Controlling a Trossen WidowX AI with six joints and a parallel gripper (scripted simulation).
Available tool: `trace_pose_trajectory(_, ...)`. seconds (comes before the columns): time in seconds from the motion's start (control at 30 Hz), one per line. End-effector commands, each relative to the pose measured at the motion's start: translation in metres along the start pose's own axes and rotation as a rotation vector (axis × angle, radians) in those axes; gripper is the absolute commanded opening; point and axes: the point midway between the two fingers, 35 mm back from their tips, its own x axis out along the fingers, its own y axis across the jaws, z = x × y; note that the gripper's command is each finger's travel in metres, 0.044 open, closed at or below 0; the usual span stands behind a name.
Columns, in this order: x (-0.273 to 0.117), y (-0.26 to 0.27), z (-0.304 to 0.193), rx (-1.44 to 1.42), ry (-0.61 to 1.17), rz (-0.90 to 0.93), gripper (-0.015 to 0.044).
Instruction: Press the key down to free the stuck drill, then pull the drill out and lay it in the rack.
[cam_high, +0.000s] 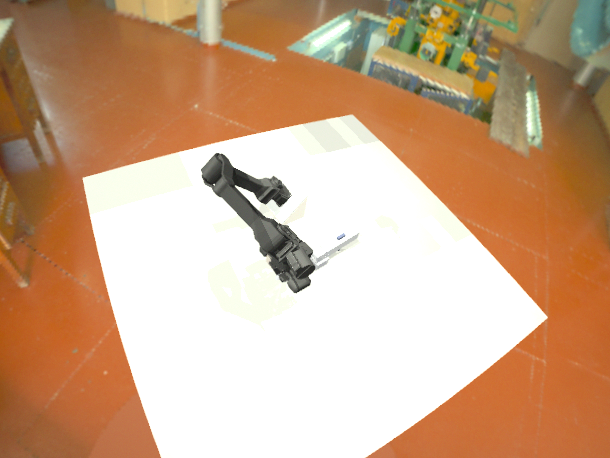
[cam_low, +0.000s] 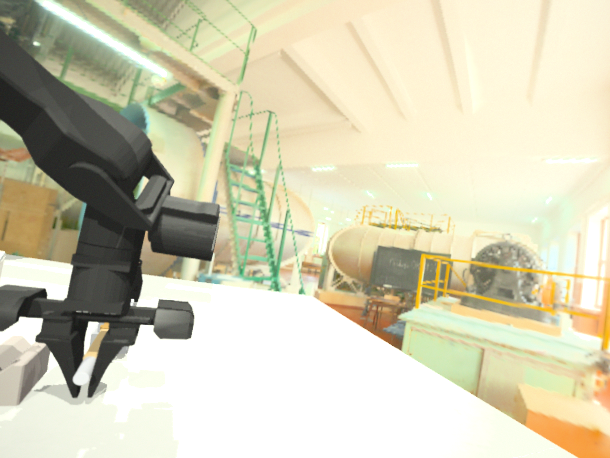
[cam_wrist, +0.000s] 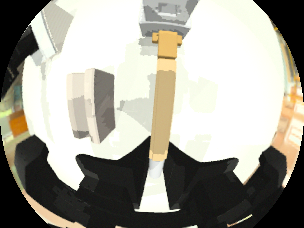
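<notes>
The drill (cam_low: 96, 348) (cam_wrist: 163, 105) is a thin tan rod with a whitish tip and small lugs at its far end. My gripper (cam_low: 83, 393) (cam_wrist: 156, 140) is shut on it near the whitish tip, low over the table. In the wrist view the lugged end shows at the lower edge of the grey housing (cam_wrist: 165, 26) (cam_high: 348, 243); whether any of it is still inside I cannot tell. The blue key (cam_high: 341, 236) sits on top of the housing. The rack (cam_low: 19, 376) (cam_wrist: 104, 107), a pinkish-grey grooved block, stands to the left of the drill in the wrist view.
The white table (cam_high: 320, 360) lies under everything. A pale box-like object (cam_wrist: 43, 34) stands at the upper left of the wrist view, beside a dark arm part. In the top view the arm hides the rack and the fingers.
</notes>
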Motion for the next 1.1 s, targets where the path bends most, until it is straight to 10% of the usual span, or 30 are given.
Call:
trace_pose_trajectory(0.0,-0.003,0.000,0.000,0.004,-0.003,-0.002,0.0000)
trace_pose_trajectory(1.07,-0.018,0.001,0.001,0.004,-0.004,-0.002,0.0000)
